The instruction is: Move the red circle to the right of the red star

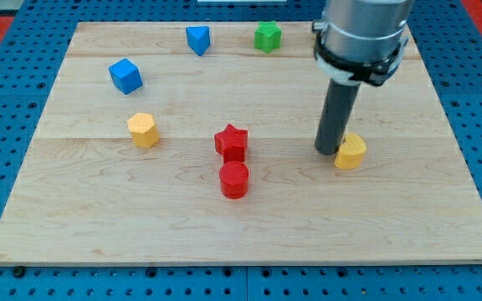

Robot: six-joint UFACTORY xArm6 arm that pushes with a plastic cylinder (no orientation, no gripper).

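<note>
So the red circle [234,179] is sitting right below the red star [231,141], basically touching it, near the middle of the board [99,226]. Not to the star's right yet. My tip [325,151] is well off toward the view's right, just beside a yellow block [351,151]. No pincer on this rig, just a rod, so nothing to open or close. Looks like the approach step: I'd guess the tip needs to get round to the circle's left and shove it right, then nudge it up.

Red circle [234,179] just below red star [231,140]
</note>
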